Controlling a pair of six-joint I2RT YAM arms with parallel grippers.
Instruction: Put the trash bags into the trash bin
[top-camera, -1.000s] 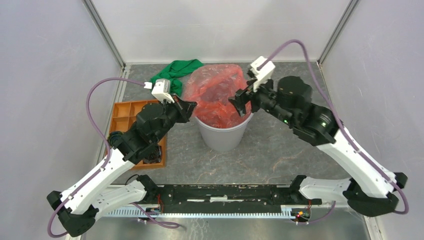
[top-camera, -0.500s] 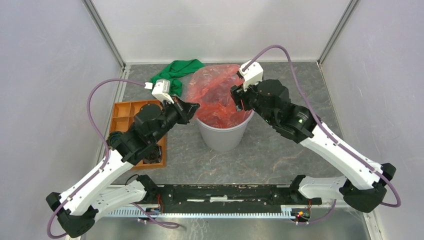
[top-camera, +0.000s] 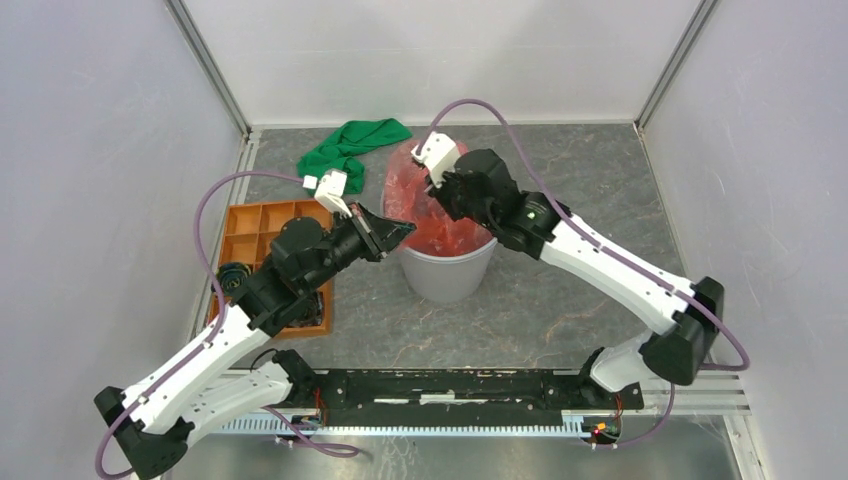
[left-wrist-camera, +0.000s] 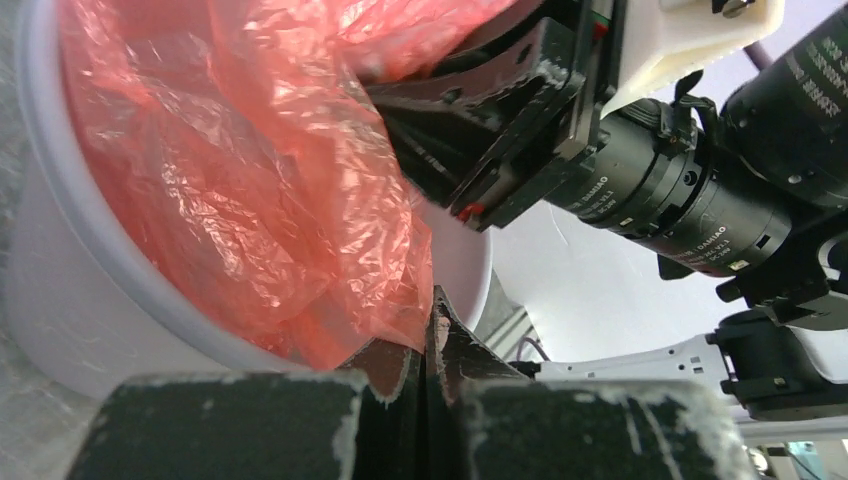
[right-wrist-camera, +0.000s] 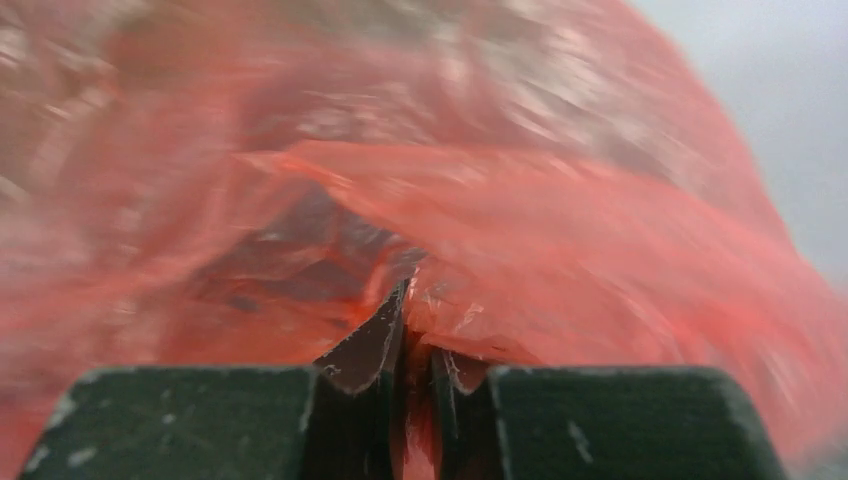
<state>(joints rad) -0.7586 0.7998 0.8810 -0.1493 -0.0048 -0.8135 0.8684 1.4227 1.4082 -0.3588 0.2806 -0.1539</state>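
Trash bags (top-camera: 447, 232): sitting bunched inside the trash bin (top-camera: 445, 275) on the bench (top-camera: 560, 290), bulging above its rim. Right gripper (right-wrist-camera: 415, 310): clamping on a red fold. Left gripper (left-wrist-camera: 425, 325): pinching the film's hanging edge at the bin's left rim.

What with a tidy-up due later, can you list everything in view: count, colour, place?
bag: one, translucent red, bunched in the bin, bulging above its rim
bin: one, light grey, mid-table
cloth: one, green, crumpled at the far edge, left of the bin
tray: one, orange, compartments, left side
table: one, mottled grey
left gripper: one, black, shut, tips at the bag's edge by the rim
right gripper: one, black, shut on the bag
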